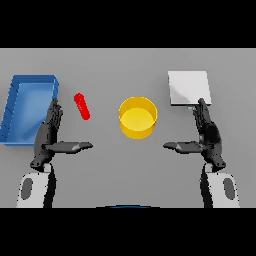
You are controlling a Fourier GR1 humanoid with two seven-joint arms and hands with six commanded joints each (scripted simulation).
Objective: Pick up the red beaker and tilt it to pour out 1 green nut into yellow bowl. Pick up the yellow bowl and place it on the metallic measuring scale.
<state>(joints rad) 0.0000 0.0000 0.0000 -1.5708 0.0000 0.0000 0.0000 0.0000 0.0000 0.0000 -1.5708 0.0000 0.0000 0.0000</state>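
Note:
The red beaker point(82, 106) stands upright on the grey table, a slim red cylinder left of centre. A yellow bowl point(137, 117) stands at the middle of the table and looks empty. The metallic measuring scale point(188, 88) is a pale square plate at the back right. My left hand point(48, 132) hovers left of the beaker, fingers straight and thumb out towards the centre, holding nothing. My right hand point(207, 132) mirrors it just below the scale, fingers straight, thumb pointing at the bowl. No green nut shows.
A blue open bin point(22, 92) sits at the far left, its near side partly behind my left hand.

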